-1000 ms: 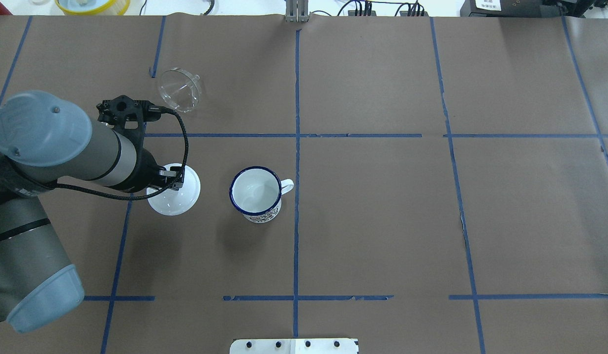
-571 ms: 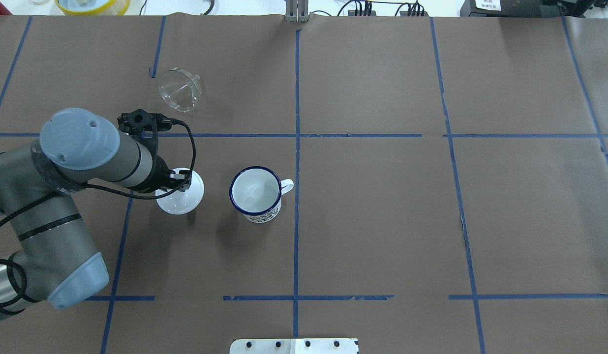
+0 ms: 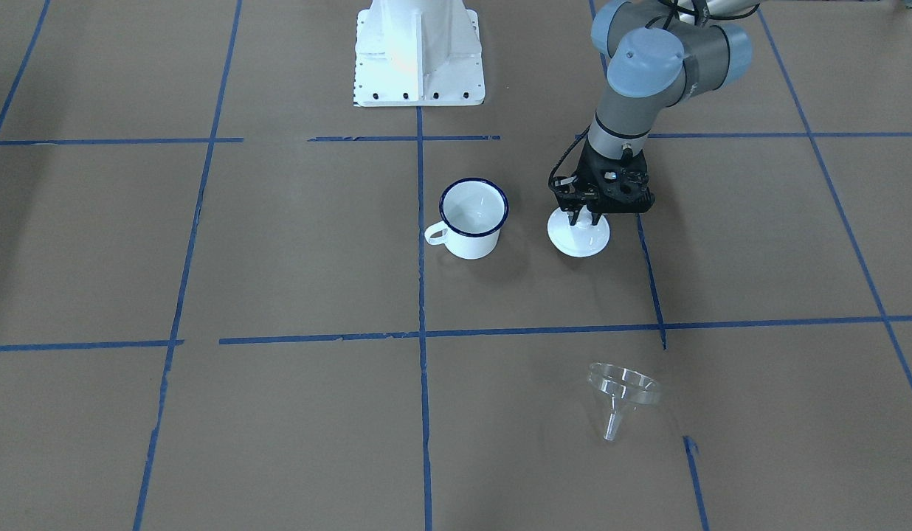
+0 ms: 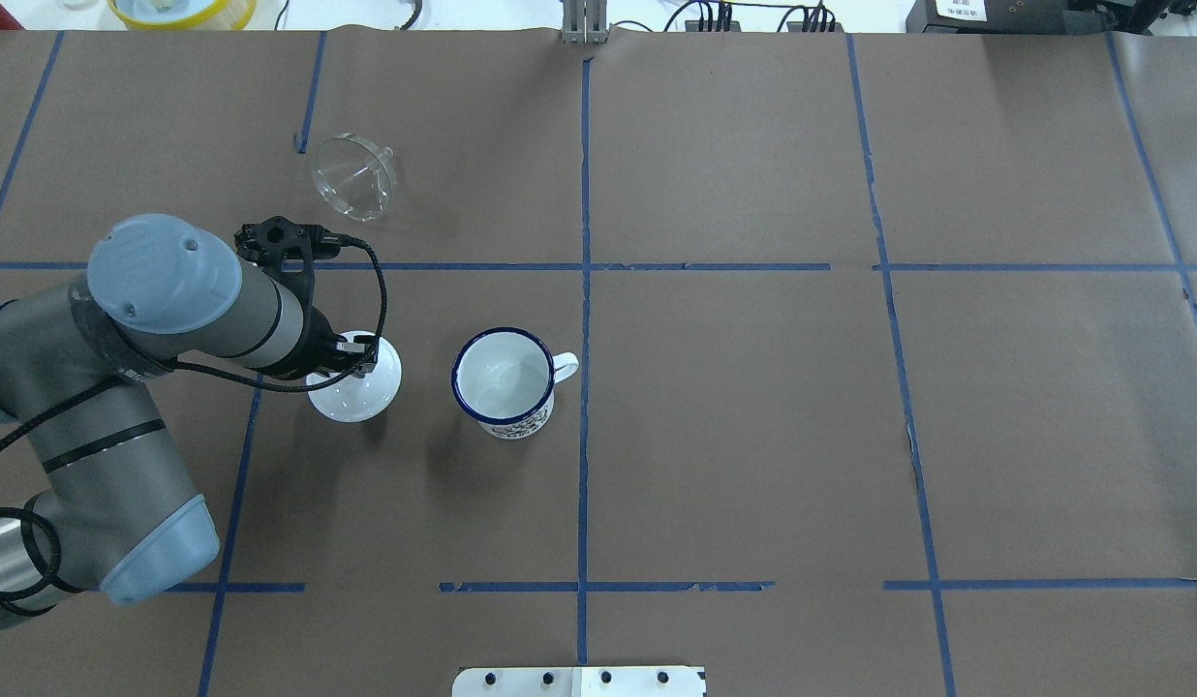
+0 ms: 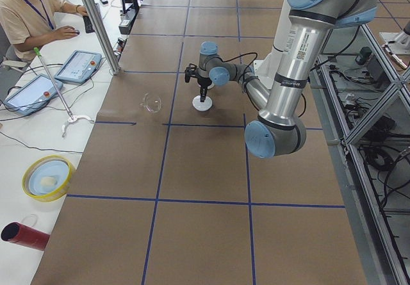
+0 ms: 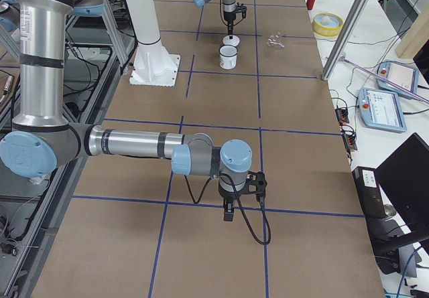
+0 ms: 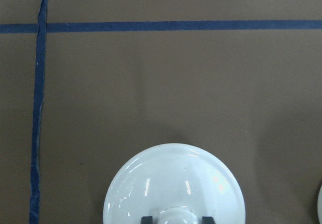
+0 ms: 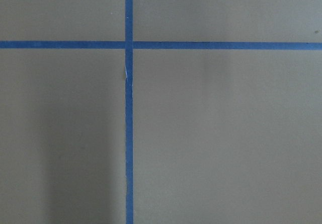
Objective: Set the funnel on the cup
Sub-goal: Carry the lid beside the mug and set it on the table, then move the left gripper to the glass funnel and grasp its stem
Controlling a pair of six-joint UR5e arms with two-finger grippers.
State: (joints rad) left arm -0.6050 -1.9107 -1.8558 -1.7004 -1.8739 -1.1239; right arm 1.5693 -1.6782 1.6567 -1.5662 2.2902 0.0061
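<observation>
Left gripper (image 3: 583,220) pinching knob (image 7: 176,216) of white lid (image 3: 578,237), fingertips mostly cut off in wrist view. Funnel (image 4: 353,177) tipped over, well apart from cup (image 4: 503,381). Right gripper (image 6: 229,212) only in side view, can't tell jaws.

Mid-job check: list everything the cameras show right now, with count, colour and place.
funnel: 1, clear, lying on its side on the far left part of the table, untouched
cup: 1, white with a dark blue rim, upright near the table's middle, handle towards the robot's right
lid: 1, white, domed, left of the cup and apart from it
table: 1, brown paper with a blue tape grid
yellow bowl: 1, on the side bench
red cylinder: 1, on the side bench
operator: 1, beige shirt, seated at the bench
left gripper: 1, black, fingers closed on the lid's knob
right gripper: 1, black, low over bare table on the robot's right; open or shut cannot be told
</observation>
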